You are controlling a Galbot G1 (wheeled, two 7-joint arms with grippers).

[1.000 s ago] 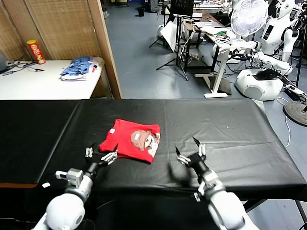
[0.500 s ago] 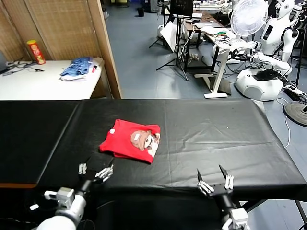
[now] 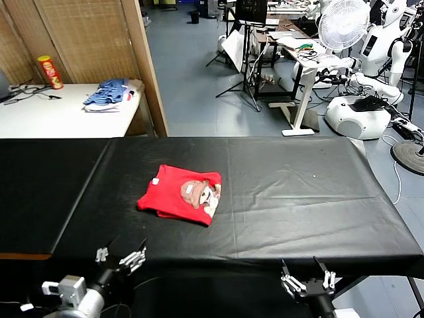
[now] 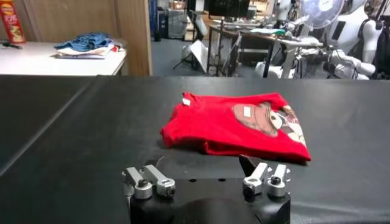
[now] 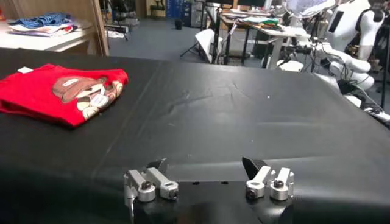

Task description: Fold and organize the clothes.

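Left side: the left gripper (image 3: 120, 257) sits low at the near edge of the black table (image 3: 318, 192), its fingers spread apart and holding nothing. It is clear of the cloth and touches no garment. That position suits an arm drawn off the work surface, leaving the folded item undisturbed.

Centre-left: the red T-shirt (image 3: 180, 195) lies on the table, left of the middle, folded into a compact rectangle with the cartoon print facing up and a small white label showing at its far corner. The edges look reasonably square, with one layer showing under the near edge. Judged from this, the folding appears complete or nearly so.

Right side: the right gripper (image 3: 307, 280) is likewise low at the near table edge, fingers apart and empty, well apart from the shirt.

Beyond the table, a blue striped pile (image 3: 108, 93) rests on a white side table (image 3: 59, 112), untouched.
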